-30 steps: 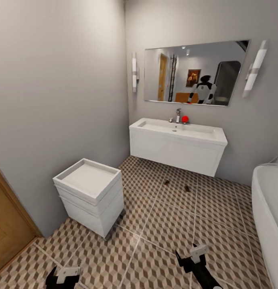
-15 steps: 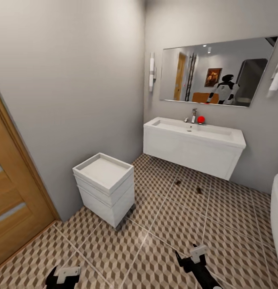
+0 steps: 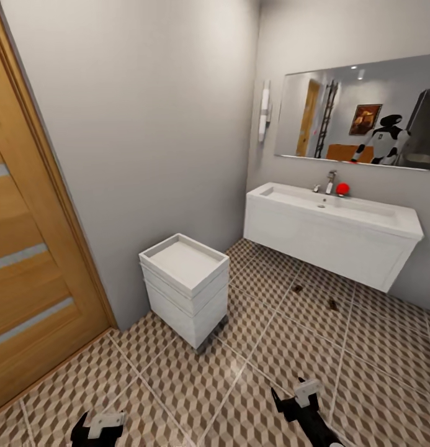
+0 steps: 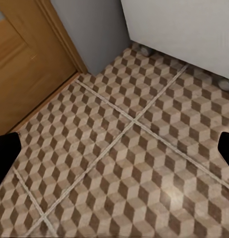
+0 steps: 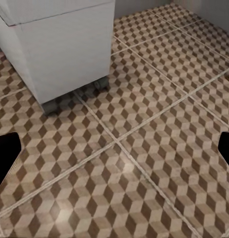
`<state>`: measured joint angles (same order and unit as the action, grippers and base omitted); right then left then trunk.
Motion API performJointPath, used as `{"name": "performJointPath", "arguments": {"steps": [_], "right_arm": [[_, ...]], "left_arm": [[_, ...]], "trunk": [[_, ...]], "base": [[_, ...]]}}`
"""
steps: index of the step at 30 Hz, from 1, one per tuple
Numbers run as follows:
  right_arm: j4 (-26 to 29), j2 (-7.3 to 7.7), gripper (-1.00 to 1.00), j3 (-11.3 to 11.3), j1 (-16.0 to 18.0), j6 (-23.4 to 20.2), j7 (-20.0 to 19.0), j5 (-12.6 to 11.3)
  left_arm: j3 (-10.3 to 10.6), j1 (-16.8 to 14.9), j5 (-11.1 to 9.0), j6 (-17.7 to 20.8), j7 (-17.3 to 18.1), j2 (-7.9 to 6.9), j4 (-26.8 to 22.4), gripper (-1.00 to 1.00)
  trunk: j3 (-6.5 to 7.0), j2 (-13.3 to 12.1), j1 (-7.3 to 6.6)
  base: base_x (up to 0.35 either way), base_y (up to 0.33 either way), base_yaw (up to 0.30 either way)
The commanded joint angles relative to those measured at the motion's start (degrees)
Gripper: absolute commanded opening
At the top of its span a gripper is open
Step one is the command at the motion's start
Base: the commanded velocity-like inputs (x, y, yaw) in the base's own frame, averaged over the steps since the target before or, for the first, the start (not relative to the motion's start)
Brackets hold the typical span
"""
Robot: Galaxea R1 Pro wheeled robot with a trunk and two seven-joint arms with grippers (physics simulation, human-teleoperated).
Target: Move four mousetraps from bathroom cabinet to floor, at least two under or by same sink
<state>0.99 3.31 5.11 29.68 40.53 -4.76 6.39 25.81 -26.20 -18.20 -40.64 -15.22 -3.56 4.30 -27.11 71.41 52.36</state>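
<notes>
Under the front edge of the wide white basin on its white vanity [image 3: 339,233], two small dark objects [image 3: 297,288], probably mousetraps, lie apart on the cube-patterned brown and beige tiled floor [image 3: 283,354]. Nearer me stands a white wheeled drawer unit [image 3: 185,287]; a wooden door [image 3: 28,261] is leftward. My left gripper [image 3: 98,427] and right gripper [image 3: 295,396] hang spread apart, empty.

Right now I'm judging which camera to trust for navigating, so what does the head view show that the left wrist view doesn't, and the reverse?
Head view alone: the sink on its white vanity, the chrome tap, a red ball, the mirror, two small dark things on the tiles below the sink, and the right gripper. Left wrist view alone: a close look at the tiles between the left gripper fingers. Both: the cube-patterned bathroom floor, wooden door and wheeled white cart.
</notes>
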Motion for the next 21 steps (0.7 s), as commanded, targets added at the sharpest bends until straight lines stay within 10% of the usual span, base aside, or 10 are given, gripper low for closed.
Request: {"name": "performJointPath", "arguments": {"steps": [1, 21], "right_arm": [[-0.02, 0.03, 1.0, 0.42, 0.03, 0.17, 0.05, -0.15], [-0.01, -0.06, 1.0, 0.42, 0.03, 0.17, 2.9, -0.15]], "left_arm": [[0.51, -0.08, -0.17, -0.21, -0.25, 0.05, 0.18, 1.0], [0.47, -0.08, -0.17, -0.22, -0.4, 0.05, 0.18, 1.0]], "trunk": [[-0.06, 0.04, 0.0], [-0.06, 0.04, 0.0]], "base": [[0.0, 0.0, 0.262], [0.0, 0.0, 0.281]]}}
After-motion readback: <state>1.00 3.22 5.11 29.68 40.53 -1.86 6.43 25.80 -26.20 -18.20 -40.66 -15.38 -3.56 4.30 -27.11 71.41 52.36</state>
